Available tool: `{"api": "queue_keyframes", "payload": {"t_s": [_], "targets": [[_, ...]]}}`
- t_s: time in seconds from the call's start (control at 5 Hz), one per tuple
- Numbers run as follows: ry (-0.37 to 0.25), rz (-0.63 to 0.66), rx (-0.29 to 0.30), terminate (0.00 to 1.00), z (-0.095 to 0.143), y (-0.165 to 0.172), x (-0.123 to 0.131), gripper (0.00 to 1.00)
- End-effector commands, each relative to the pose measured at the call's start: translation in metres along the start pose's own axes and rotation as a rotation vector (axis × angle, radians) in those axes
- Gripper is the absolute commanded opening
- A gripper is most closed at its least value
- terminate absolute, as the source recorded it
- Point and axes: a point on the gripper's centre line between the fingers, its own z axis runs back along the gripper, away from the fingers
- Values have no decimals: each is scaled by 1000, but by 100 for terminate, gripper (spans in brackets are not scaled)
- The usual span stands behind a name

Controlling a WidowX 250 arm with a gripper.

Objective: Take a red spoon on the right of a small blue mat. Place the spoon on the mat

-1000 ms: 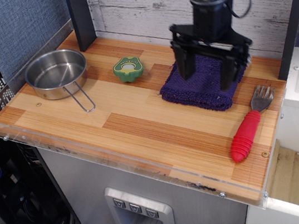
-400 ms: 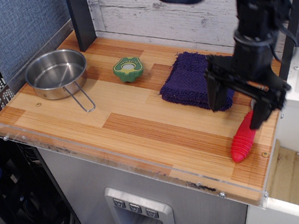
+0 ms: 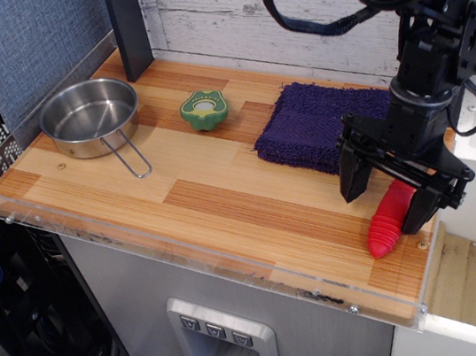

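Between the spread fingers of the released pincer (image 3: 387,199) lies the red spoon (image 3: 388,221).

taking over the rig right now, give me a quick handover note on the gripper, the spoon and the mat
Gripper: open, jaws astride the red spoon's handle near the table's right front corner; nothing gripped yet as far as the view shows.
Red spoon: lying on the wooden table, right of the mat, only the lower handle visible; its head is hidden behind the gripper.
Small blue mat: flat at the back right, nothing on it.
Done: the arm is positioned over the spoon.
Left: close on the handle, lift, carry left and back to the mat, set the spoon down, release.
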Motion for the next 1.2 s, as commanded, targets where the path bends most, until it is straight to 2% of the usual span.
{"api": "queue_keyframes", "payload": {"t_s": [0.0,0.2,0.4,0.6,0.8,1.0], "targets": [[-3,-13,-20,0,-3,-2,-1,100],[-8,-13,-31,0,-3,0,-1,0],[-27,-35,-42,0,5,3,-2,0],[-118,-82,-72,0,36,12,-10,0],[-226,-61,-115,0,72,31,-16,0],[-263,-32,-157,0,87,55,-15,0]]}}
